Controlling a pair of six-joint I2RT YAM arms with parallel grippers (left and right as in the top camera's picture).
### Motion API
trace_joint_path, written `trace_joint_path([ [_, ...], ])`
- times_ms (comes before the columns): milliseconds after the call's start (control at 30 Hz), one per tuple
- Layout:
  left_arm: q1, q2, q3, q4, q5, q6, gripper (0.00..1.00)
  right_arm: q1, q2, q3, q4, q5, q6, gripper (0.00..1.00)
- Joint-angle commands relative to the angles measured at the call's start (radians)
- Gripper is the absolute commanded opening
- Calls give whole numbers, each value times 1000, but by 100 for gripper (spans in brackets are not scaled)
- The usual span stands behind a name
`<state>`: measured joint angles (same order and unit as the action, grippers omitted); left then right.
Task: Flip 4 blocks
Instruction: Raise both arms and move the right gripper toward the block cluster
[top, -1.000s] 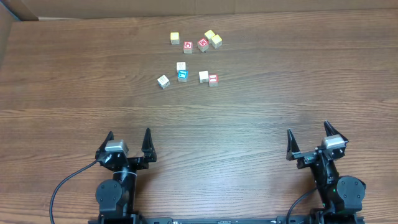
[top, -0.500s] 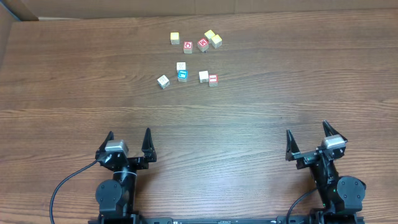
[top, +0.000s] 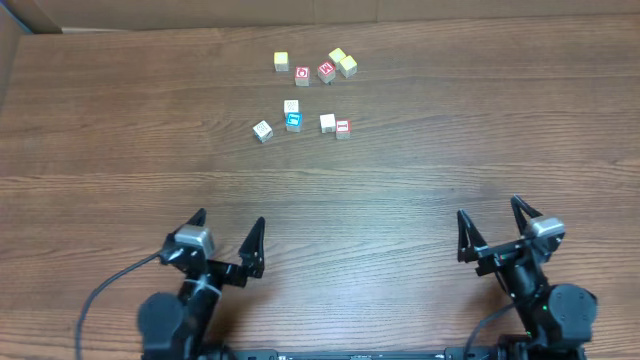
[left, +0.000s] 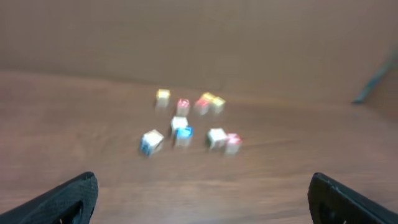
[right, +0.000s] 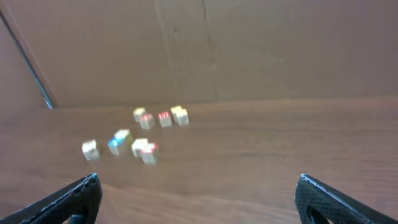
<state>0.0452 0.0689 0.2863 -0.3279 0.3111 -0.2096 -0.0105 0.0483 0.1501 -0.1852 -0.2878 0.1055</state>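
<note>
Four things were mine to flip: the blue block (top: 293, 121), the red block (top: 343, 127) and two whitish blocks (top: 291, 106) (top: 328, 122). They sat in a loose cluster toward the far middle of the table (top: 480, 130), and no gripper touched them. A dotted white cube (top: 262, 130) lay just left of the cluster. A separate row of yellow and red cubes (top: 302, 75) lay beyond it.

The left gripper (top: 230, 218) and right gripper (top: 489, 208) hung at the near edge, well apart from the blocks. Both had their jaws spread wide and held nothing. I judged this a ready pose with no flip begun, since both wrist cameras faced the cluster, though their views were blurred.

The table was brown wood grain, bare apart from the cubes. A cardboard wall (right: 261, 50) closed off the far side.
</note>
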Motion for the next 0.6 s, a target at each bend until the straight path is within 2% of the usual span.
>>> trace_joint_path([
  [0, -6, 112, 280, -95, 50, 31, 100, 4, 28, 216, -64, 69, 25, 100],
  [233, -6, 534, 903, -485, 48, 151, 100, 4, 293, 673, -301, 96, 22, 100],
  [433, -6, 930, 1433, -837, 45, 233, 100, 4, 679, 1121, -579, 86, 22, 100],
  [567, -6, 1135, 1673, -972, 46, 232, 100, 4, 970, 1426, -808, 37, 21, 100],
])
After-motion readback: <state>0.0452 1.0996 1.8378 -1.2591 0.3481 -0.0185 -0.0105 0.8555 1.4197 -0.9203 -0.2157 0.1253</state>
